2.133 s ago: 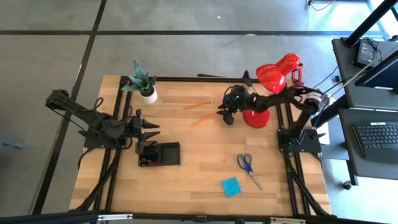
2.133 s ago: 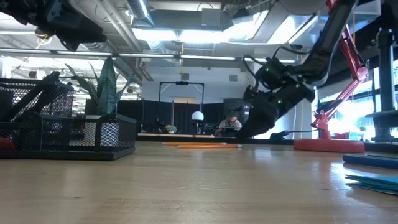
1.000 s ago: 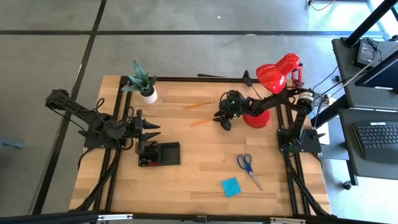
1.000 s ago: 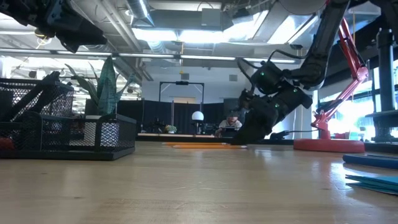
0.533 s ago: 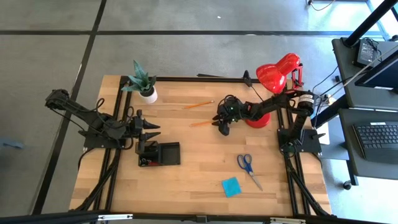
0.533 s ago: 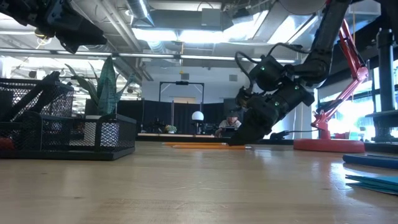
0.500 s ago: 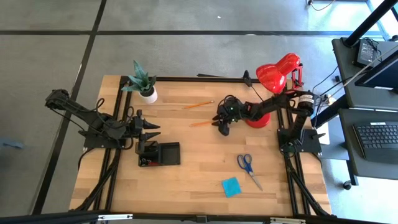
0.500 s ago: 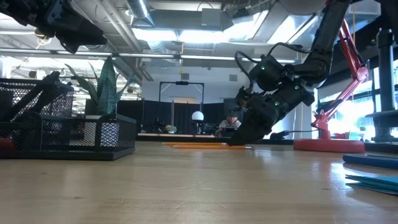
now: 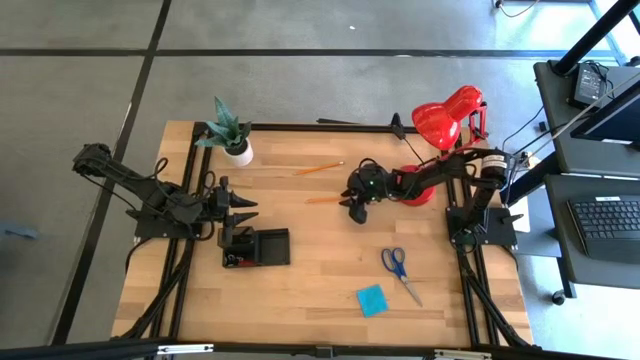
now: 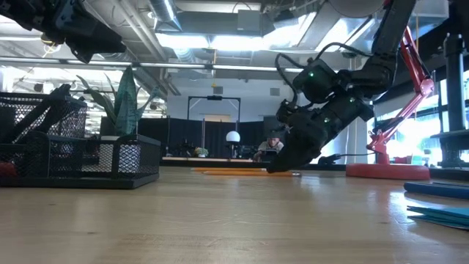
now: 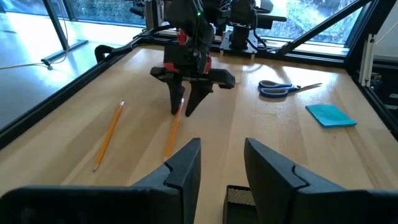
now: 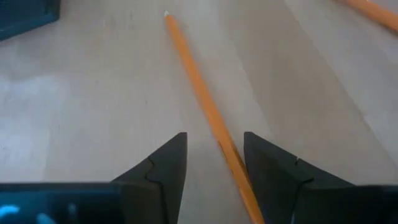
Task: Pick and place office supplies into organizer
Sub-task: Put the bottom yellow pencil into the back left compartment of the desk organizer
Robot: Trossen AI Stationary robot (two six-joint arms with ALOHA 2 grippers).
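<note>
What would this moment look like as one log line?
right gripper: open, astride pencil on table | left gripper: open, waiting above organizer

The wooden counter (image 9: 300, 290) carries a plant (image 9: 230, 135) at its far left corner, a lamp (image 9: 440, 125) far right, two pencils (image 9: 320, 168) (image 9: 325, 198), an organizer (image 9: 258, 247), scissors (image 9: 398, 267) and a blue pad (image 9: 372, 299).

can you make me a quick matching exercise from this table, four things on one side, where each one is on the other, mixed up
Things:
1. right gripper
2. scissors
3. organizer
4. potted plant

Places:
A. far left corner of the table
B. just in front of the left gripper
C. down over the nearer pencil, fingers either side of it
D. beside the blue sticky-note pad, on the right half

Pairs: 1-C, 2-D, 3-B, 4-A
</note>
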